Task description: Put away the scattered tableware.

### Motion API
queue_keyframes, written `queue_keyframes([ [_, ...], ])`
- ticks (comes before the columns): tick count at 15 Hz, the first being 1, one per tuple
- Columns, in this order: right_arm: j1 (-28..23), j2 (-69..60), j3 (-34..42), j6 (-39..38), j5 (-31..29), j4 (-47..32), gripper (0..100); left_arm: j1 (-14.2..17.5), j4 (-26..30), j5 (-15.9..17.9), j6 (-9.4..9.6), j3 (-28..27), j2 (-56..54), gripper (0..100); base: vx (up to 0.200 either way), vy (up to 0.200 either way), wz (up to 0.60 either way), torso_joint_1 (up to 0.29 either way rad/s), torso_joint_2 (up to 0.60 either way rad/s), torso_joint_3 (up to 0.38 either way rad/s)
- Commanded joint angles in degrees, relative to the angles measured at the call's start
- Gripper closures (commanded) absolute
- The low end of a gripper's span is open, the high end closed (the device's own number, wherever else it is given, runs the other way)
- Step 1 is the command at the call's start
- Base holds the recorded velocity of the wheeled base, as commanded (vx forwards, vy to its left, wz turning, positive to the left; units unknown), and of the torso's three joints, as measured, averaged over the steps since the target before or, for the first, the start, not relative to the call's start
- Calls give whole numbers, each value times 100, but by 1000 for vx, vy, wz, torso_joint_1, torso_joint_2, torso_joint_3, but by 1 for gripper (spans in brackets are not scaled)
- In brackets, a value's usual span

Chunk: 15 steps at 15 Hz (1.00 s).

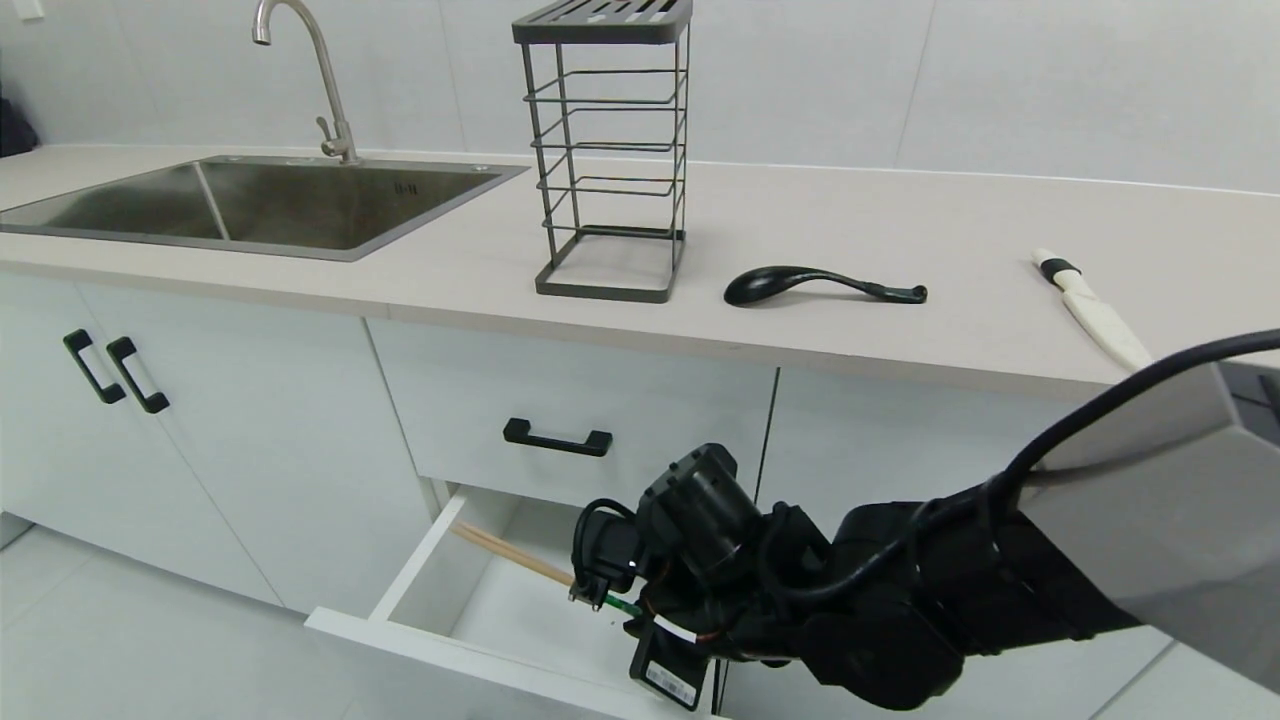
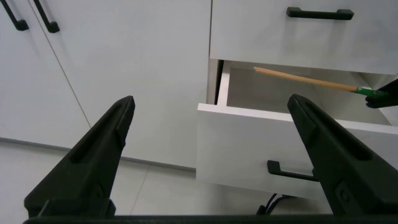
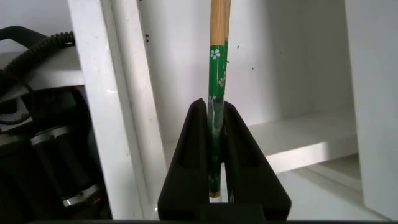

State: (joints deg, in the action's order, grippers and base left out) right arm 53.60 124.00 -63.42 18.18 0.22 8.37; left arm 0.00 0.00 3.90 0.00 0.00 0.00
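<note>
My right gripper [image 3: 214,112] is clamped on the green end of the chopsticks [image 3: 219,31], whose shaft points straight out from it over the open drawer [image 1: 420,562] below.

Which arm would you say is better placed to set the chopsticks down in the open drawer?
Right. The right gripper is shut on the chopsticks, which reach into the open drawer. The left gripper is open and holds nothing.

Steel sink [image 1: 300,205] with faucet [image 1: 331,90]; white cabinet doors [image 1: 170,470].
</note>
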Motion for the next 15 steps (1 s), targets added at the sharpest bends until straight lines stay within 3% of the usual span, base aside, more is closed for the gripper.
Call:
queue_keyframes([
  [1, -25, 361, -373, 28, -92, -3, 100, 0, 0, 5, 9, 0, 9, 0, 0, 0, 0, 0, 0, 0],
  [15, -227, 959, -813, 230, -426, 6, 100, 0, 0, -3, 0, 0, 9, 0, 0, 0, 0, 0, 0, 0],
])
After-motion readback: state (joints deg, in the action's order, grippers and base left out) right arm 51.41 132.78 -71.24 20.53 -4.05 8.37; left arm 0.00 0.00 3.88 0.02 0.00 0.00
